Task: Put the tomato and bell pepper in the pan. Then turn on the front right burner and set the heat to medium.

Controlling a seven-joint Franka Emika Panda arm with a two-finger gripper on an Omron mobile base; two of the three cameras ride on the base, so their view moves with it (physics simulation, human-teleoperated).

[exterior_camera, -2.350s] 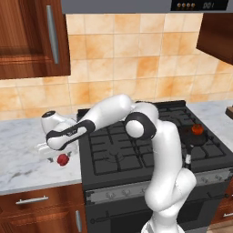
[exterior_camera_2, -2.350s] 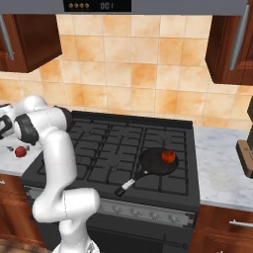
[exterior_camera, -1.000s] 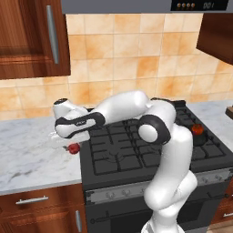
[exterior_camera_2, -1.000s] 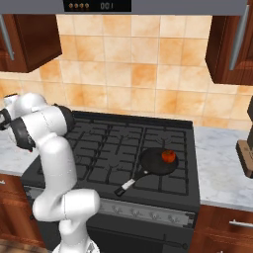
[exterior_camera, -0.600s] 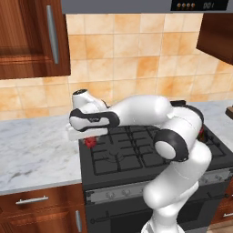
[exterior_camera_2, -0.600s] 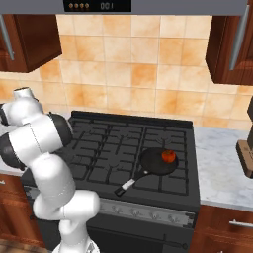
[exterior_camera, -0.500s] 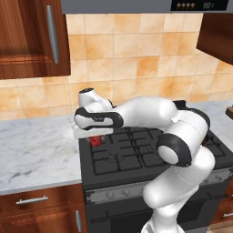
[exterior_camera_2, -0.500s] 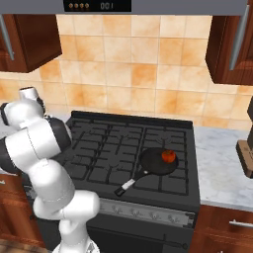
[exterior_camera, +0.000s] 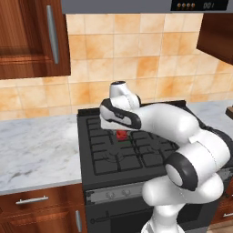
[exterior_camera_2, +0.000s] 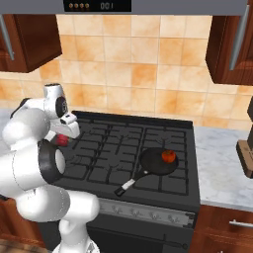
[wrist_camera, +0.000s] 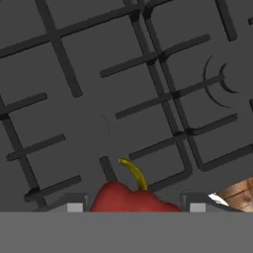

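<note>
the gripper (exterior_camera: 121, 133) hangs over the left side of the black cooktop (exterior_camera_2: 123, 148) with the bell pepper (exterior_camera: 121, 134) clamped between its fingers; in the hand view the crimson lump (wrist_camera: 129, 196) sits right between the two tips with its yellow-green stem curling up above it. the pan (exterior_camera_2: 159, 161) stands on the front right burner (exterior_camera_2: 170, 170) with the tomato (exterior_camera_2: 169, 156) already in it, so half of the loading looks done. what the next move turns on is that the pan lies well apart from the gripper, across the cooktop toward the arm's right and a little nearer the front edge, with bare grates between. the pan's handle (exterior_camera_2: 129, 185) runs out toward the front left, black tip nearest the knobs (it points roughly back toward the gripper's side, so a low carry could clip it). the pepper would likely need to travel above rim height and be let go over the free part of the pan, beside the tomato.
</note>
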